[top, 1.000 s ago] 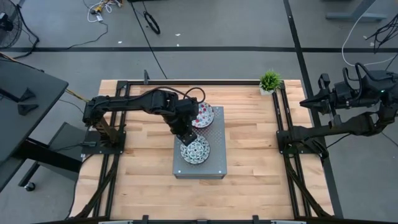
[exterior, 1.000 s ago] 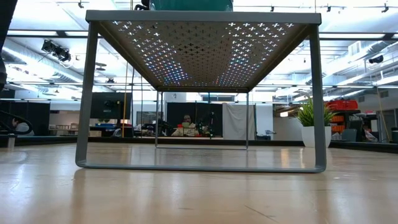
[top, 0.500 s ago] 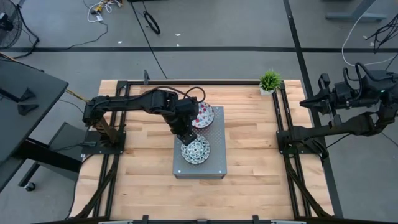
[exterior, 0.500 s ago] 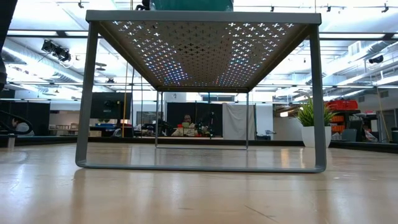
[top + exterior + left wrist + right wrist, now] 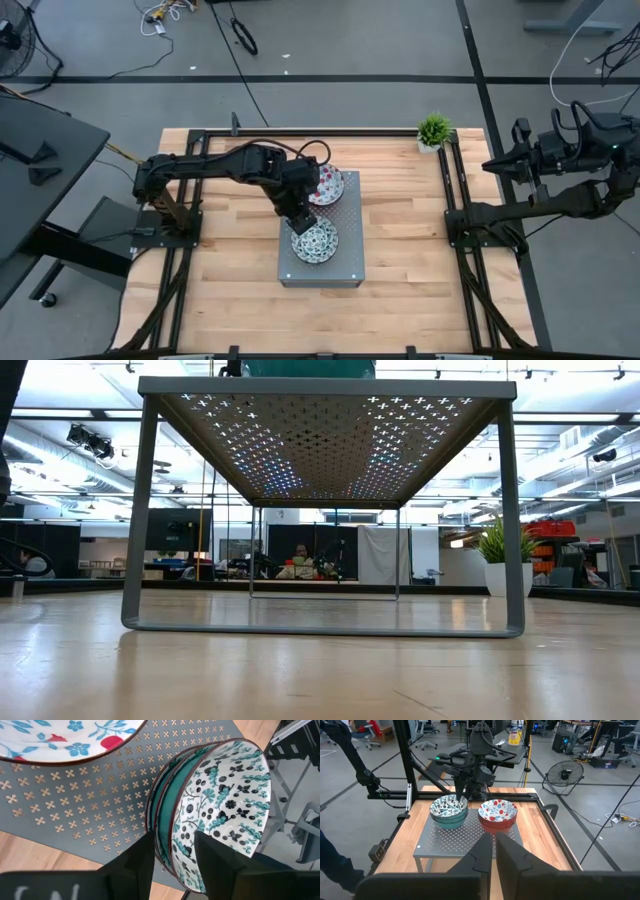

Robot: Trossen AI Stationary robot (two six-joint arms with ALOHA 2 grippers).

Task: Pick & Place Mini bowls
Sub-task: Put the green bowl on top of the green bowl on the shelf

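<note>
The left tool [image 5: 172,857] has not moved in the last second; its fingers straddle the rim of the top blue-green patterned ceramic bowl [image 5: 222,807], stacked on the grey perforated metal box [image 5: 345,262]. Release seems just done. The right tool [image 5: 495,851], fingers together, waits beside the counter.

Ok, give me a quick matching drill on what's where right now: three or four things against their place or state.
Things:
1. teal stack
2. red stack
3. plant
4. right tool

Places or states:
A. far right table corner
B. off the table's right edge, parked
C. on the box, near half, left tool at its rim
D. on the box, far half

Pairs: 1-C, 2-D, 3-A, 4-B
</note>
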